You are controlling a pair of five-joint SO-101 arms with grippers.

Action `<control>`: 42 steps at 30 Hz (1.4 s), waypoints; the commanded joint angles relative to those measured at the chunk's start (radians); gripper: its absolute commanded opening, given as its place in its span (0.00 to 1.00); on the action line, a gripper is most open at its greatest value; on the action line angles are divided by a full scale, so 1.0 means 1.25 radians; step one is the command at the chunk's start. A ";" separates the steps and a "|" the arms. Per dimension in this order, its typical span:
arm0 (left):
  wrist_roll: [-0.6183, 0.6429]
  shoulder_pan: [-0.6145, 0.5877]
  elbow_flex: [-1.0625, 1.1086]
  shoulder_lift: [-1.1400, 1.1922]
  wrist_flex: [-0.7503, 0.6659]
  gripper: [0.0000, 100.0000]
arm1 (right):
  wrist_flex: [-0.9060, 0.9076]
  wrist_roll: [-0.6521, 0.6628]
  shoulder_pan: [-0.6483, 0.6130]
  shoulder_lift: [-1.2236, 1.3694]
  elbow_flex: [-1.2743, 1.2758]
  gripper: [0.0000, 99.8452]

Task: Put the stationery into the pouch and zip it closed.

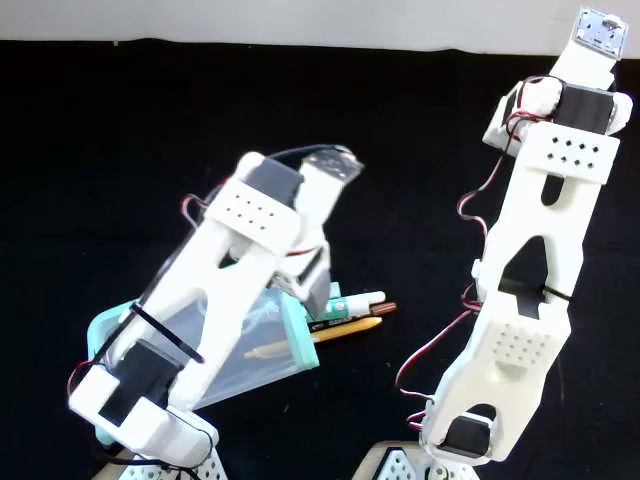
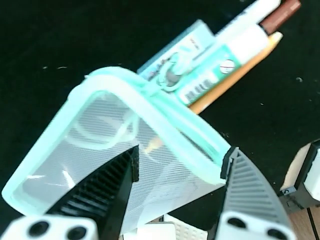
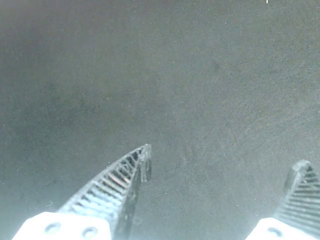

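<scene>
Pouch of mint-edged clear mesh (image 2: 95, 135), left of centre, could be dragged off the protruding white pens (image 2: 245, 42) and yellow pencil (image 2: 235, 75) if pinched by the left gripper (image 2: 182, 152), jaws spread astride it; the right gripper (image 3: 222, 157) jaws are apart too.

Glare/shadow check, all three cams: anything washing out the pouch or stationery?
High view: white arms blow out against the black table; sheen on the pouch partly washes out the pencil behind its clear face. Left wrist view: bright streaks across the pouch mesh; white pen evenly lit. Right wrist view: flat, even light on the table under the right gripper, no glare.
</scene>
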 commanded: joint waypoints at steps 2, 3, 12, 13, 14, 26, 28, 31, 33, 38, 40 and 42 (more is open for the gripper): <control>-0.010 -0.004 0.037 -0.003 0.004 0.28 | 0.006 0.007 0.007 -0.051 0.001 0.41; -0.010 -0.004 0.045 -0.003 -0.002 0.28 | 0.006 0.007 0.006 -0.051 0.001 0.41; -0.009 0.009 0.055 -0.002 -0.033 0.28 | 0.006 0.007 0.002 -0.050 0.001 0.41; -0.009 0.010 0.060 -0.001 -0.034 0.28 | 0.006 0.007 0.002 -0.050 0.001 0.41; -0.009 0.014 0.068 -0.001 -0.039 0.28 | 0.006 0.007 0.002 -0.050 0.001 0.41; -0.088 0.010 0.099 0.036 -0.060 0.20 | 0.006 0.007 0.007 -0.048 0.001 0.41; -0.153 0.010 0.099 0.010 -0.059 0.14 | 0.006 0.007 0.007 -0.048 0.001 0.41; -0.199 0.009 0.100 -0.018 -0.058 0.09 | 0.006 0.006 0.007 -0.048 0.001 0.41; -0.201 0.009 0.100 -0.025 -0.047 0.07 | 0.006 0.006 0.006 -0.048 0.001 0.41; -0.257 -0.006 0.098 -0.034 -0.031 0.01 | 0.006 0.006 0.006 -0.048 0.001 0.41; -0.265 -0.026 0.080 -0.034 -0.011 0.01 | 0.006 0.006 0.006 -0.048 0.001 0.41; -0.268 -0.050 0.048 -0.034 0.005 0.01 | 0.006 0.006 0.006 -0.048 0.001 0.41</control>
